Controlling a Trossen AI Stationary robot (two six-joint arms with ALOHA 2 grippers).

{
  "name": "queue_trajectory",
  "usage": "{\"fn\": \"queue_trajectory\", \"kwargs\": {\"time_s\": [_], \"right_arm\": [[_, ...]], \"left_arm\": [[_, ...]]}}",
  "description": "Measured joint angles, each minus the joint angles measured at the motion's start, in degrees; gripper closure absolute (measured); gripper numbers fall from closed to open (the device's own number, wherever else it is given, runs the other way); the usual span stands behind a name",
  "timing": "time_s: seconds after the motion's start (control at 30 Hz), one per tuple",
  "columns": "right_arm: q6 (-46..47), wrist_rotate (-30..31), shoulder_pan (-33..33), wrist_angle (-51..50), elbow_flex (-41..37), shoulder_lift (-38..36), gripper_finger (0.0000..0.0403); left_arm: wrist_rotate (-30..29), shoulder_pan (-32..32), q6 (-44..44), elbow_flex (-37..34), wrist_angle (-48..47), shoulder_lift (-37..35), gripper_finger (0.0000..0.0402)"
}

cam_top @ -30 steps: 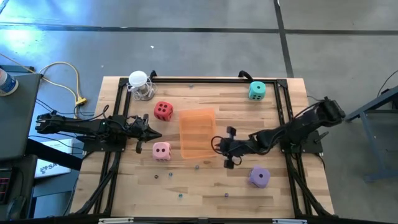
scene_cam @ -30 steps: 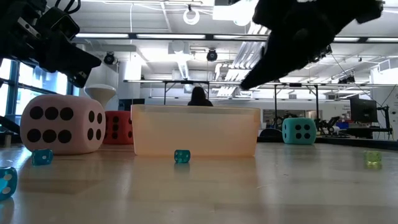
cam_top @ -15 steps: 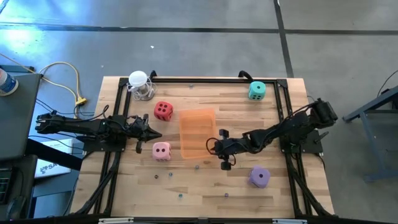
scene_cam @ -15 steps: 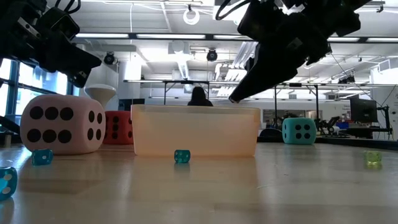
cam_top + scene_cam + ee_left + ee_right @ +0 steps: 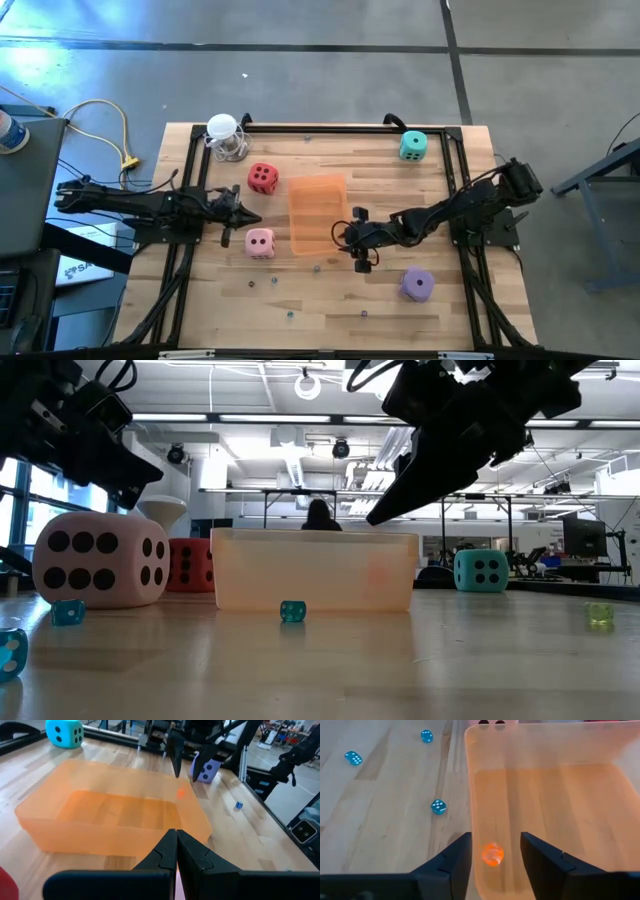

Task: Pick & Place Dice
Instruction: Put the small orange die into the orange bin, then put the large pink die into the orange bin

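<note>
Below, small orange die (image 5: 493,854), translucent, in tray (image 5: 580,795)

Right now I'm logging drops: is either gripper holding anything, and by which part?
Nothing is held. The right gripper stands open over the tray, a small orange die loose below its fingers. The left gripper is shut on nothing.

Two dark jointed arms with thin black cables and matte black wedge-shaped fingers (image 5: 170,851).
</note>
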Motion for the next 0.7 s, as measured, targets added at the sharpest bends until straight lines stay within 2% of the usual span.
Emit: {"fn": "queue_trajectory", "kwargs": {"time_s": [0.23, 0.57, 0.7], "right_arm": [[-0.2, 0.6, 0.0, 0.0, 0.0, 0.0, 0.0211], [-7.2, 4.4, 1.6, 6.1, 0.0, 0.0, 0.0222], [-7.2, 5.1, 1.8, 6.0, 0.0, 0.0, 0.0222]], "left_arm": [[0.0, 0.0, -0.1, 0.0, 0.0, 0.6, 0.0401], [0.1, 0.0, -0.2, 0.0, 0.3, 0.6, 0.0401], [2.6, -0.6, -0.9, 0.0, 0.7, 0.6, 0.0401]]}}
